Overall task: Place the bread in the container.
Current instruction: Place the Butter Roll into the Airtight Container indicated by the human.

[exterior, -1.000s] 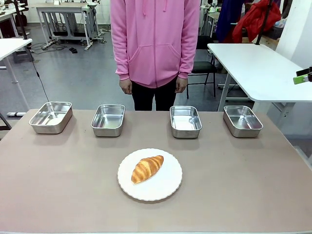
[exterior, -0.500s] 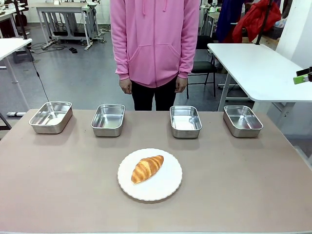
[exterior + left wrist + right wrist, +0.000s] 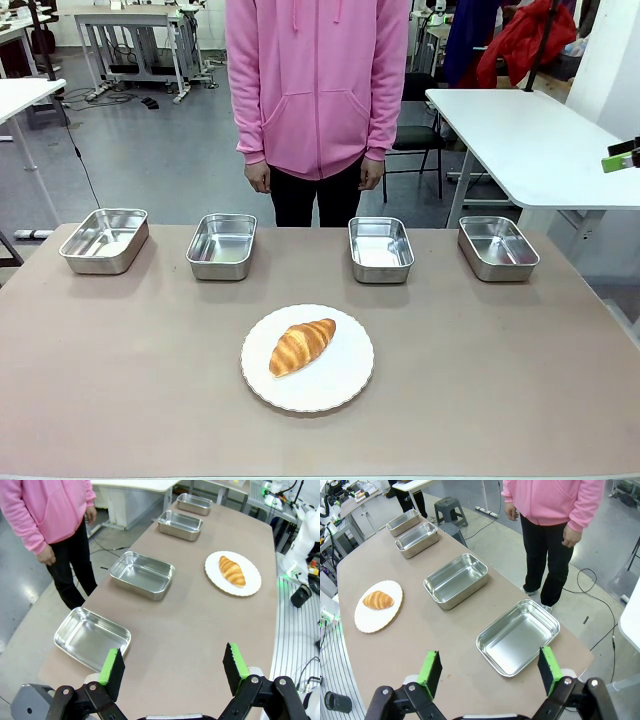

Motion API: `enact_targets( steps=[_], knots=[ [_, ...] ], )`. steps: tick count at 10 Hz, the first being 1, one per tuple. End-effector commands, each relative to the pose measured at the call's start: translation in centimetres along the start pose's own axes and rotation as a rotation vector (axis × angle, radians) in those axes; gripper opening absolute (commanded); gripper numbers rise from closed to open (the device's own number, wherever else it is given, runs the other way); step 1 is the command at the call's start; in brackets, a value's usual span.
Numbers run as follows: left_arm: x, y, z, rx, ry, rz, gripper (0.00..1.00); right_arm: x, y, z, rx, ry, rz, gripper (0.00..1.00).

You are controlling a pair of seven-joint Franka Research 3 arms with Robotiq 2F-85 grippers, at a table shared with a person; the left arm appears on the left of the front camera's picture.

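The bread [image 3: 302, 346], a golden-brown croissant, lies on a round white plate [image 3: 340, 385] at the table's middle front. Behind it several alike shiny steel pans stand empty in a row, and I cannot tell which one is the container. In the left wrist view my left gripper [image 3: 173, 667] hangs open above the table's left end, beside the nearest pan [image 3: 92, 637], with the bread [image 3: 232, 570] far off. In the right wrist view my right gripper [image 3: 489, 669] hangs open above the right end, near the end pan [image 3: 517, 637]; the bread [image 3: 378, 600] lies far to its left.
A person in a pink hoodie [image 3: 318, 80] stands at the far edge, hands hanging at the sides. In the pan row, the outer ones [image 3: 104, 240] [image 3: 497, 247] sit near the table's corners and the inner ones [image 3: 222, 246] [image 3: 380, 249] flank the middle. A white table [image 3: 530, 140] stands beyond on the right.
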State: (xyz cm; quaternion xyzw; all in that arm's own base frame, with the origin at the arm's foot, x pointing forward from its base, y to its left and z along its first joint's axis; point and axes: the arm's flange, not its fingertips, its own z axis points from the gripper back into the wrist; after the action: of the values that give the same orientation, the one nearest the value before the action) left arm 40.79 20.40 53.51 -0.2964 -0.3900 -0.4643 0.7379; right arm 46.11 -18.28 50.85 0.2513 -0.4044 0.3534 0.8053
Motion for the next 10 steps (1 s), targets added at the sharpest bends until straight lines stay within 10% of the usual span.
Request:
enact_targets(
  steps=[1, 10],
  knots=[
    [-0.07, -0.04, 0.17, 0.003, -0.003, -0.017, 1.0, 0.0, 0.07, -0.14, -0.003, -0.002, 0.001, 1.0],
    [-0.07, -0.04, 0.17, 0.003, -0.003, -0.017, 1.0, 0.0, 0.07, -0.14, -0.003, -0.002, 0.001, 1.0]
  ],
)
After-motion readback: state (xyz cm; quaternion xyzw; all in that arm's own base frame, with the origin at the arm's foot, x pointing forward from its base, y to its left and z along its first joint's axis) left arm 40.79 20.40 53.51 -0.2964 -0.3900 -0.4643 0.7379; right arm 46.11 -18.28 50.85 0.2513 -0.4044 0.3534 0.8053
